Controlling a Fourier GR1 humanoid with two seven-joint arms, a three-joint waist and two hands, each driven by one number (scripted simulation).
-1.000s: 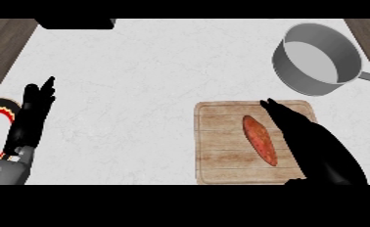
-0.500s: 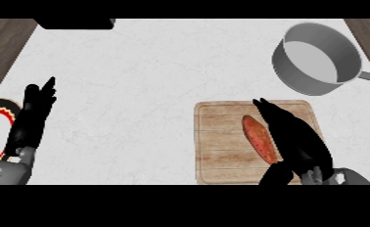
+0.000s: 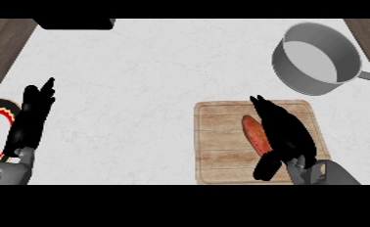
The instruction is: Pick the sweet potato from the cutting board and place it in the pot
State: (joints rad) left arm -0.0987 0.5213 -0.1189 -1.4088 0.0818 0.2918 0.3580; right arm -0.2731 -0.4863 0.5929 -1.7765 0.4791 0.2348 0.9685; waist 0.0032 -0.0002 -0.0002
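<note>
At the five o'clock corner of the pale counter [image 3: 159,74], seen from the head, the right hand [image 3: 289,135] lies over the wooden cutting board [image 3: 220,145], fingers still straight and thumb apart, beside the orange sweet potato [image 3: 253,132], whose upper end shows at the hand's nine o'clock side. The potato rests on the board. The grey pot [image 3: 318,58] stands well apart at one o'clock, its handle running off the right edge. At nine o'clock the left hand [image 3: 33,118] rests near the counter's edge, fingers straight and pointing to twelve. A dark object [image 3: 74,23] sits at eleven o'clock
</note>
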